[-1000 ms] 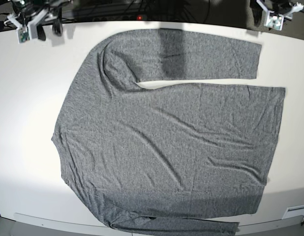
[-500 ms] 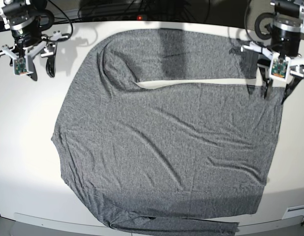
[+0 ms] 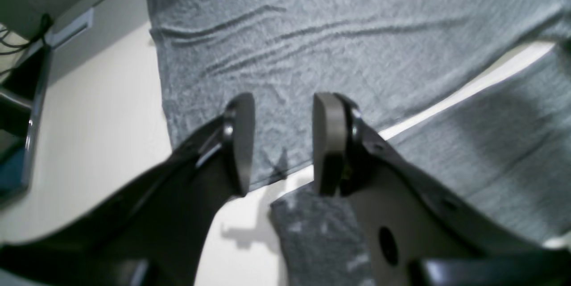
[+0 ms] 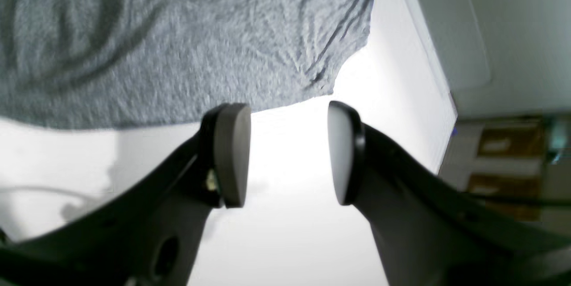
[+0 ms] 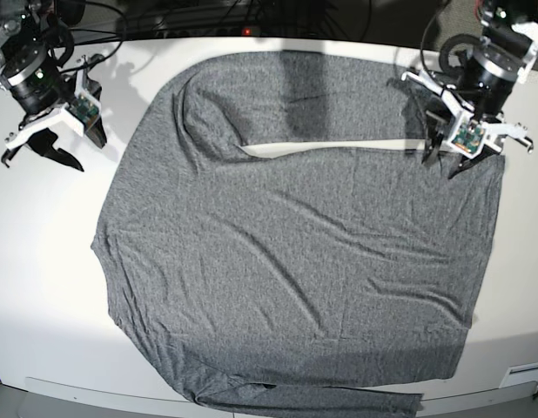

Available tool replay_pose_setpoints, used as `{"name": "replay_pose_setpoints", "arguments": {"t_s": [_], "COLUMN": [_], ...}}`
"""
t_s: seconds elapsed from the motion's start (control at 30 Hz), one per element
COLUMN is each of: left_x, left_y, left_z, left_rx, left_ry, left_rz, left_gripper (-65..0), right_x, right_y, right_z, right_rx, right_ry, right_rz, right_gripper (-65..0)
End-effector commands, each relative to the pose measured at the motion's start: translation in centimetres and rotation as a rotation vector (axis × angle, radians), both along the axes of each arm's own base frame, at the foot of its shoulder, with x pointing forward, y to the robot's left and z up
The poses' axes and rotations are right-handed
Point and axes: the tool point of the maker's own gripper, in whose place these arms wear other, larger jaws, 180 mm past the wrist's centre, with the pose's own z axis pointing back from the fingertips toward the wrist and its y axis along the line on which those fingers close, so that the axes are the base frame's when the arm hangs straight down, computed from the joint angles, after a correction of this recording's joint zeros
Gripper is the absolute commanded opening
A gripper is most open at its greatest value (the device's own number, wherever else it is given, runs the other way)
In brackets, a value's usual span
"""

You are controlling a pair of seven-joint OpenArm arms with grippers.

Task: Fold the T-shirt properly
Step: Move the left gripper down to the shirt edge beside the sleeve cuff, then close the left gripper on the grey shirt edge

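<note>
1. The T-shirt (image 5: 295, 252) lies spread flat over most of the white surface (image 5: 51, 261), wrinkled across the body, with one long sleeve laid along the far edge and the other sleeve hanging off the near edge

2. The left claw (image 5: 450, 155) hovers at the cuff end of the far sleeve, right by the hem corner; its fingers (image 3: 330, 143) are spread, pinching nothing, with the cloth's edge and a strip of bare surface between them in the wrist view

3. The right claw (image 5: 44, 152) is over bare surface beside the shoulder side of the shirt, also spread and empty; its wrist view shows the shirt's edge just beyond its tips

4. To do this well, I'd say the left claw should come straight down on the sleeve cuff alone, catching one layer and not the hem next to it, since the two edges lie very close

5. The knit looks thin and limp, so a shallow pinch may slip; a firm bite near the edge seems wiser

6. Cables (image 5: 252, 13) run behind the far edge, well apart from the cloth; nothing else sits on the surface in the way
</note>
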Motion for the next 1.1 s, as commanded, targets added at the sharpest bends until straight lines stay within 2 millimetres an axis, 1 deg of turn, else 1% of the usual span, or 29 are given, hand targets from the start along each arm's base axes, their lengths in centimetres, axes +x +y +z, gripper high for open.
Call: {"name": "replay_pose_setpoints", "arguments": {"t_s": [0.0,0.07,0.17,0.23,0.37,0.47,0.67,0.83,0.97,1.07], "left_x": [0.2,0.1,0.1,0.3,0.7,1.0,1.6,1.8,1.7,1.4], "left_y": [0.1,0.7,2.8,4.4,7.0,8.7,11.9,14.0,14.8,14.9], "left_z": [0.0,-1.8,-3.5,-4.2,-5.1,-6.1,-8.3,-8.5,-8.3,-8.4], "left_rx": [0.017,0.060,0.128,0.217,0.369,0.454,0.582,0.669,0.727,0.763], "left_ry": [-0.004,0.047,0.079,0.073,0.038,0.025,0.055,0.074,0.059,0.047], "left_rz": [-0.043,-0.109,-0.149,-0.178,-0.256,-0.303,-0.328,-0.371,-0.454,-0.524], "left_gripper": [-43.5,-43.5,-43.2,-42.8,-38.0,-37.8,-37.8,-37.8,-37.8,-37.9], "right_x": [0.3,0.1,0.1,0.1,0.1,0.0,0.0,0.0,0.0,0.0], "right_y": [0.2,0.3,0.0,0.0,0.1,0.1,0.1,0.1,0.1,0.1], "right_z": [0.7,0.6,0.4,0.4,0.4,0.4,0.4,0.4,0.4,0.4], "right_rx": [-0.016,-0.019,-0.029,-0.029,-0.021,-0.021,-0.018,-0.018,-0.017,-0.017], "right_ry": [-0.021,-0.011,-0.001,0.000,0.000,0.003,0.002,0.003,0.002,0.001], "right_rz": [0.027,0.031,0.021,0.020,0.020,0.021,0.021,0.021,0.021,0.021], "right_gripper": [-36.4,-36.4,-36.4,-36.4,-36.4,-36.4,-36.4,-36.4,-36.4,-36.4]}}
